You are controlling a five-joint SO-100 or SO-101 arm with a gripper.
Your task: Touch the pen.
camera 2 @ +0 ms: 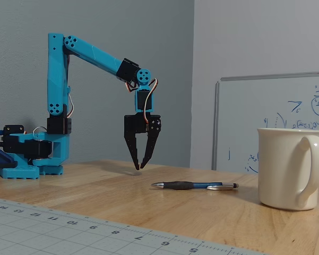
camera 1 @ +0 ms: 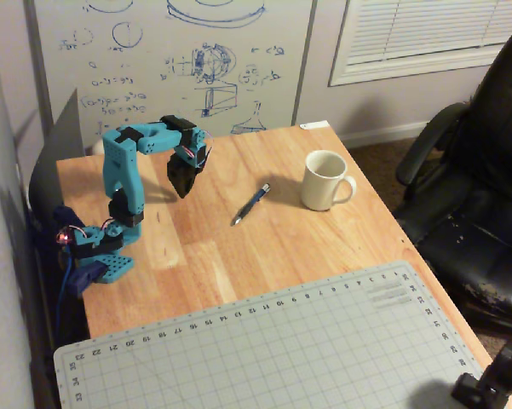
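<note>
The pen [camera 1: 251, 204] is a thin dark blue stick with silvery ends. It lies flat on the wooden table [camera 1: 238, 256], between the arm and the mug. In the low fixed view the pen [camera 2: 195, 185] lies just right of the gripper. My black gripper [camera 2: 138, 167] hangs from the blue arm [camera 2: 95, 56] and points down. Its fingertips hover a little above the table and are nearly together with nothing between them. In the high fixed view the gripper [camera 1: 184, 191] is left of the pen and apart from it.
A cream mug [camera 1: 326, 181] stands upright right of the pen; it also shows in the low fixed view [camera 2: 288, 168]. A grey cutting mat [camera 1: 264, 349] covers the near table. A black office chair [camera 1: 477, 187] is at the right, a whiteboard [camera 1: 179, 60] behind.
</note>
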